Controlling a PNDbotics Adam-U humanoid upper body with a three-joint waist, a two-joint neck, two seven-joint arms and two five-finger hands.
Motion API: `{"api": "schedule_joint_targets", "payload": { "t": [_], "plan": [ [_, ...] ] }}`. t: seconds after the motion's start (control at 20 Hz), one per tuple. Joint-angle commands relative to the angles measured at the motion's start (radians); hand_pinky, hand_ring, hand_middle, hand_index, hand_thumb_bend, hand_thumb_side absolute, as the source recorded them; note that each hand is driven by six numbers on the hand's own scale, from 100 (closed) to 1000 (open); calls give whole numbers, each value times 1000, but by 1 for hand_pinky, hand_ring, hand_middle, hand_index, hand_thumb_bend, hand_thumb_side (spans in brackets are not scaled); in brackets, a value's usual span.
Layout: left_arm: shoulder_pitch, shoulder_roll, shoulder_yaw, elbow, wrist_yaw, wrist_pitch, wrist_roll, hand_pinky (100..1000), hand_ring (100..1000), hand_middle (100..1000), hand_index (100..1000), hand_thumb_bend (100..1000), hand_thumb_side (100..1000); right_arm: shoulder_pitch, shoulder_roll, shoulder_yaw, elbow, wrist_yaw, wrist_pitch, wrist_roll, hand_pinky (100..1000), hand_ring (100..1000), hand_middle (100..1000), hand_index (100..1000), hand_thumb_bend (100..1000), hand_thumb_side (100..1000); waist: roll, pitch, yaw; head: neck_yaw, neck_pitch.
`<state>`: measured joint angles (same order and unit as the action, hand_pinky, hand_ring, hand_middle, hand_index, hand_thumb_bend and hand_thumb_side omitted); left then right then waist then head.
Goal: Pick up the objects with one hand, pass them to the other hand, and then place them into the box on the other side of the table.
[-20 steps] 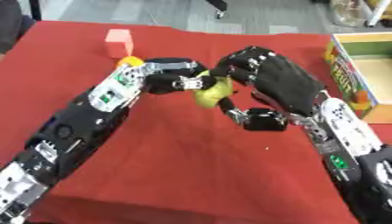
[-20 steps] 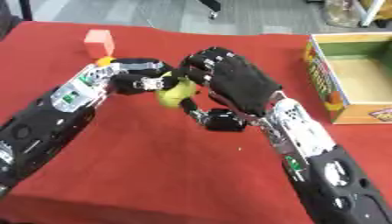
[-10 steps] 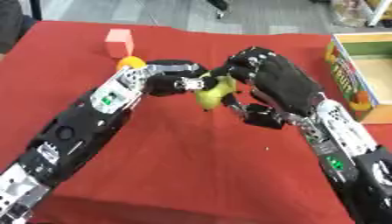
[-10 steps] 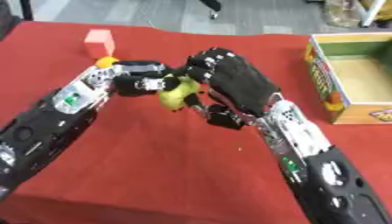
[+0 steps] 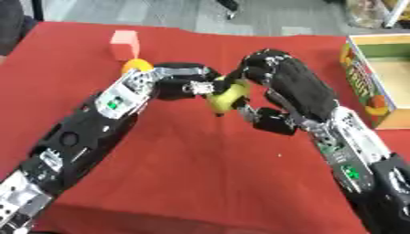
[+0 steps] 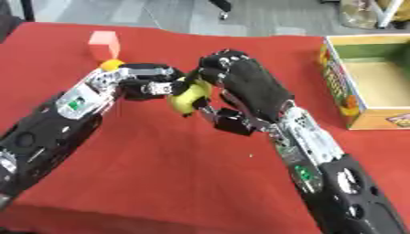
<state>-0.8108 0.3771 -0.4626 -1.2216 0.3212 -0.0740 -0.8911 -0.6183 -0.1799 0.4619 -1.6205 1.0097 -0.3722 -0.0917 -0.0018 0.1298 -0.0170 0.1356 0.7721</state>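
Orange object (image 5: 136,65) half behind left arm; box (image 5: 370,73) cut off right.

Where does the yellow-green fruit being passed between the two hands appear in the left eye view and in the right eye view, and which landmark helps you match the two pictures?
Left eye view: the yellow-green fruit sits just above centre, between the left hand and right hand.
Right eye view: the fruit lies left of centre, in the upper half.
Shared landmark: the pink block at the table's far left.
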Motion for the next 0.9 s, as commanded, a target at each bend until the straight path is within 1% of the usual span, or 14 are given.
{"api": "schedule_joint_targets", "payload": {
  "t": [0.05, 0.2, 0.4, 0.55, 0.7, 0.85, 0.9],
  "plan": [
    [-18, 25, 25, -2, -19, -33, -14, 726, 586, 536, 711, 455, 673, -15, 1, -15, -4, -17, 8, -17, 658, 597, 397, 564, 100, 100, 14, -27, -2, 3, -2],
    [-18, 42, 52, 13, -36, -76, -16, 744, 617, 570, 751, 560, 666, -14, 0, -19, -8, -21, 12, -23, 659, 595, 394, 562, 100, 100, 14, -28, -5, 0, -2],
    [-18, 71, 91, 30, -63, -138, -16, 757, 643, 596, 776, 622, 671, -11, -3, -30, -20, -26, 22, -39, 657, 592, 392, 556, 100, 100, 15, -27, -7, -5, -2],
    [-13, 100, 119, 36, -64, -167, -16, 764, 659, 610, 788, 666, 705, -14, -9, -42, -32, -32, 33, -52, 657, 590, 390, 553, 100, 100, 14, -27, -9, -14, -2],
    [-2, 149, 157, 28, -49, -184, -16, 764, 658, 611, 790, 669, 723, -27, -33, -65, -44, -51, 57, -64, 659, 588, 388, 552, 100, 100, 11, -28, -13, -25, -2],
    [22, 209, 221, 11, -19, -194, -11, 760, 651, 604, 787, 650, 726, -56, -90, -97, -44, -96, 97, -70, 659, 591, 391, 549, 100, 100, 9, -32, -13, -44, -2],
    [35, 229, 245, 3, -11, -198, 3, 759, 648, 601, 785, 640, 727, -66, -119, -110, -38, -115, 115, -70, 659, 592, 392, 549, 100, 100, 9, -32, -12, -51, -2]
  ]
}}
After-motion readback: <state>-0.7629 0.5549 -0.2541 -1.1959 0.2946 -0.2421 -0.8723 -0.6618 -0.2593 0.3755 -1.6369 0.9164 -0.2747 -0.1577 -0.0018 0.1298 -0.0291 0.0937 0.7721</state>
